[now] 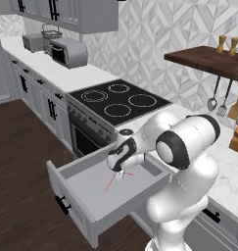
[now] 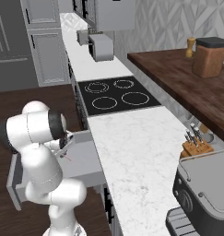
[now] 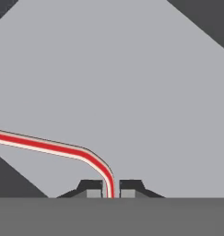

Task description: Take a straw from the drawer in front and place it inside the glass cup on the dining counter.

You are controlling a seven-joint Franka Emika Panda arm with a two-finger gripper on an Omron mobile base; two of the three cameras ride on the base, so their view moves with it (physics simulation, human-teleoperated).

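The pick-up step is in hand: the two-finger gripper (image 3: pixel 111 190) of the white arm is down inside the wide, shallow light-grey drawer (image 1: pixel 93 193), which stands pulled out below the counter, and its dark fingertips (image 3: pixel 91 186) are pinched together on the thin red straw (image 3: pixel 44 145), which runs between them in the hand view. The straw bends near the fingers and trails away above the flat grey drawer floor; in the left base view one length slants down toward the drawer's front and another sticks out on the other side, so the grip looks to be nearer the middle, by the bend. The next move, as I judge it, calls for a straight lift clear of the drawer walls, keeping the free ends from snagging on the front panel, before the base turns to find the cup. The drawer floor is bare and smooth. Around it is a kitchen with dark wood flooring, a white marble top carrying a black cooktop (image 1: pixel 118 101), a grey toaster oven (image 1: pixel 67 52) further along, patterned wall tiles, and a dark wooden shelf (image 2: pixel 191 90).
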